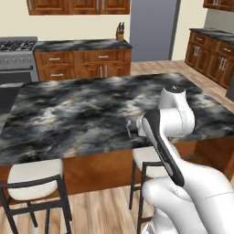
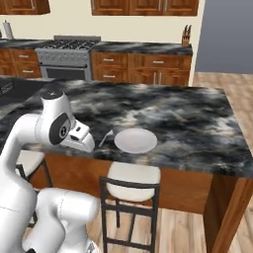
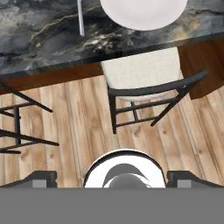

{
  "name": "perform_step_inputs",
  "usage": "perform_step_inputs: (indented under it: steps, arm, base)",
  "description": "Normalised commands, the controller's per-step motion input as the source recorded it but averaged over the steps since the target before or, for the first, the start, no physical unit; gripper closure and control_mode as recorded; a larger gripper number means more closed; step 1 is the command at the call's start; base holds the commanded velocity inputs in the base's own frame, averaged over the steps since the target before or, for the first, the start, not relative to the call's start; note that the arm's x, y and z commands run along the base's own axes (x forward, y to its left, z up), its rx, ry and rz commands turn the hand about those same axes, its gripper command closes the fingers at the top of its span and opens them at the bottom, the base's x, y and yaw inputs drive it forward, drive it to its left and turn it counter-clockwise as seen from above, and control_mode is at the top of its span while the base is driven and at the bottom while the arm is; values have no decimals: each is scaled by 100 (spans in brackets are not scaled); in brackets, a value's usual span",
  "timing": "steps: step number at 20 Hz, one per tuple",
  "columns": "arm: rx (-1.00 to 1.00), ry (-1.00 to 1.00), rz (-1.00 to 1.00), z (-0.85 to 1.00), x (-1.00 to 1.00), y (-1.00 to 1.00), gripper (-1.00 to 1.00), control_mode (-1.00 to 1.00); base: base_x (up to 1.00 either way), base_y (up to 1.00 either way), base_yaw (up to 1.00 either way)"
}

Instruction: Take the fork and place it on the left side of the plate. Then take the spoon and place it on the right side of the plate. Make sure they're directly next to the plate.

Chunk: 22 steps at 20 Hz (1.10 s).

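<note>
Silver fork (image 2: 105,138) lies on the marble counter (image 2: 188,118) just left of the plate (image 2: 136,140), near the front edge. Spoon not identifiable from these angles. Gripper (image 3: 111,178) hangs off-counter above a stool (image 3: 142,70); fingers are spread wide open. Risk: a low approach clips the counter edge or nudges the fork off. No legible writing.

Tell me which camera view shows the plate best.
The right base view: the whole plate lies unobstructed on the counter, fork at its left. The hand view cuts the plate off at the top edge. In the left base view, the arm hides it.
</note>
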Motion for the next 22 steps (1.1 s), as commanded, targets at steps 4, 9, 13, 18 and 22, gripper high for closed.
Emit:
perform_step_inputs:
  steps: [4, 9, 13, 18, 22]
  arm:
    - [0, 0, 0, 0, 0, 0, -100, 100]
    - [0, 0, 0, 0, 0, 0, -100, 100]
    - [0, 0, 0, 0, 0, 0, -100, 100]
    - [0, 0, 0, 0, 0, 0, -100, 100]
    - [0, 0, 0, 0, 0, 0, -100, 100]
  base:
    - [-23, -74, -41]
    - [4, -91, -51]
    - [15, -87, -57]
    - [17, -95, -56]
    - [17, -100, -52]
